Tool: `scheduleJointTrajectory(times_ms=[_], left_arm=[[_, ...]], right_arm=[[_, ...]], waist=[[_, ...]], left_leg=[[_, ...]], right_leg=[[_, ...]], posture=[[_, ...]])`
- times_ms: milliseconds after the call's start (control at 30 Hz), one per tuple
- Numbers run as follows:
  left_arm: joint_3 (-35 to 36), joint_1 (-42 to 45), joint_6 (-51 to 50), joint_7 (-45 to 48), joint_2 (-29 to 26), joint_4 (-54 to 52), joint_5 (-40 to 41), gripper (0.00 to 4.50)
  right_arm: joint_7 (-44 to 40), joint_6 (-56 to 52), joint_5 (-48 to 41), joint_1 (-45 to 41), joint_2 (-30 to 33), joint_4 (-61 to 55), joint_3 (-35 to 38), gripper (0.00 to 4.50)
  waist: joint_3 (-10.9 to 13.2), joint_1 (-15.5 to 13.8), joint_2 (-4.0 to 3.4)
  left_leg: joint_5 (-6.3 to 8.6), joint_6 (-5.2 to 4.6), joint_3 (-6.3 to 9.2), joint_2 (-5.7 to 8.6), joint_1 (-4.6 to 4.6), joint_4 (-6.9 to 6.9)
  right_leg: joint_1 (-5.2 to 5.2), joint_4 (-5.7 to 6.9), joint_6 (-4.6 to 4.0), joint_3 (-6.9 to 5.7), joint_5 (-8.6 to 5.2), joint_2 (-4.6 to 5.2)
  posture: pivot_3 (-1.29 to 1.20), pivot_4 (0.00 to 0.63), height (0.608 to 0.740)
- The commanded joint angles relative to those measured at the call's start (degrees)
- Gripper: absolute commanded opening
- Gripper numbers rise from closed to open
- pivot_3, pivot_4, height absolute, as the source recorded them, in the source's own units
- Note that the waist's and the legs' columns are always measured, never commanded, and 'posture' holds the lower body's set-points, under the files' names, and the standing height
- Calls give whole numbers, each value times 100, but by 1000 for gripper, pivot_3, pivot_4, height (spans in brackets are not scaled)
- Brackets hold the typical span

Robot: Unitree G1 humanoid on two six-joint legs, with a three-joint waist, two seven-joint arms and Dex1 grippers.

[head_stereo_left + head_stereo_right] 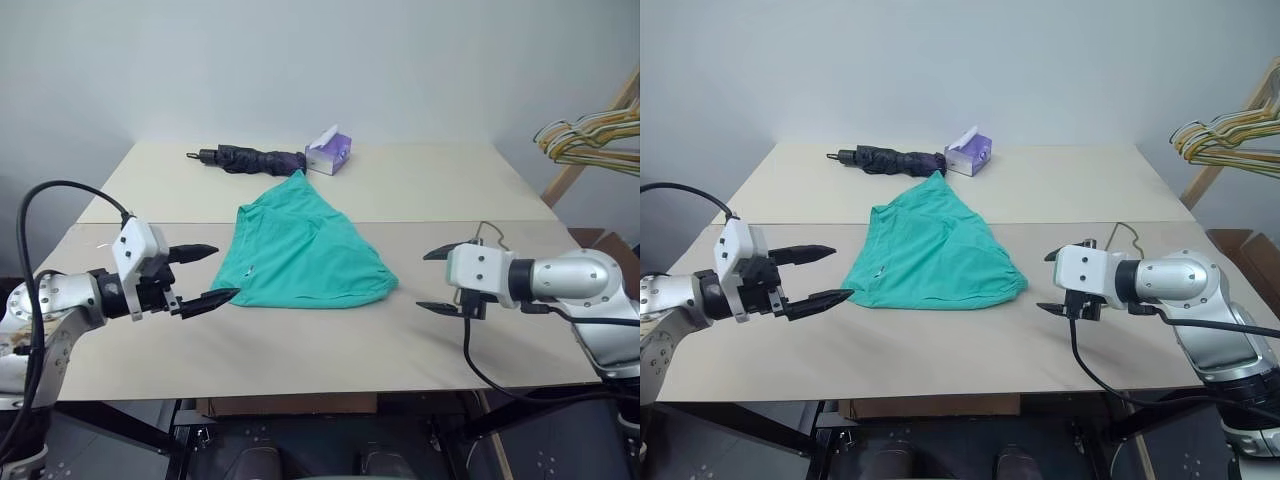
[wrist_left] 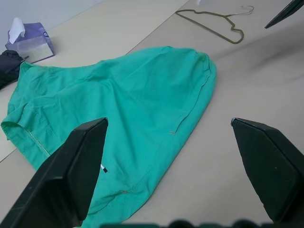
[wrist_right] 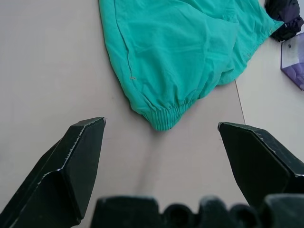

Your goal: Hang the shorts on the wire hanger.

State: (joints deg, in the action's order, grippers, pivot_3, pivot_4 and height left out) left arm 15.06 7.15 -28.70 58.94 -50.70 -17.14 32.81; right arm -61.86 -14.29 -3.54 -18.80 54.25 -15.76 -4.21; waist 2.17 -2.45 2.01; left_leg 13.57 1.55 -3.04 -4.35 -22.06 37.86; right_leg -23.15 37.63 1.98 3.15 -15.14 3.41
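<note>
Umbrella [image 1: 250, 158], tissue box [image 1: 329, 152] behind shorts [image 1: 305, 250]; wire hanger [image 2: 213, 21] beside; both grippers [image 1: 207, 274] [image 1: 437, 280] spread, empty.

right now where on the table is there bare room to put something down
Bare: the near strip of the table in front of the shorts, between the open left gripper and the open right gripper; also the far right stretch past the tissue box. Crowded: the far middle, where the umbrella, tissue box and shorts' tip meet, and by the wire hanger.
</note>
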Motion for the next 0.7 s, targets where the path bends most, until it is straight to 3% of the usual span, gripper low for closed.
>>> scheduleJointTrajectory(times_ms=[33,500,700], left_arm=[[124,183,-47,-54,-66,-86,94,4500],[-29,305,-32,-156,-73,13,-74,4500],[-564,95,193,-10,-431,253,-802,4500]], right_arm=[[90,-30,-13,-28,-6,-167,87,4461],[143,13,65,-96,7,-92,50,4461],[217,378,760,-266,64,144,-456,4461]], waist=[[0,1,0],[0,8,0],[0,37,-1]], left_leg=[[0,0,0,0,0,0],[0,0,0,0,0,0],[0,0,-2,0,3,0]], right_leg=[[0,0,0,0,0,0],[0,0,0,0,0,0],[0,0,-1,0,0,0]], posture=[[138,0,740],[122,0,740],[97,0,740]])
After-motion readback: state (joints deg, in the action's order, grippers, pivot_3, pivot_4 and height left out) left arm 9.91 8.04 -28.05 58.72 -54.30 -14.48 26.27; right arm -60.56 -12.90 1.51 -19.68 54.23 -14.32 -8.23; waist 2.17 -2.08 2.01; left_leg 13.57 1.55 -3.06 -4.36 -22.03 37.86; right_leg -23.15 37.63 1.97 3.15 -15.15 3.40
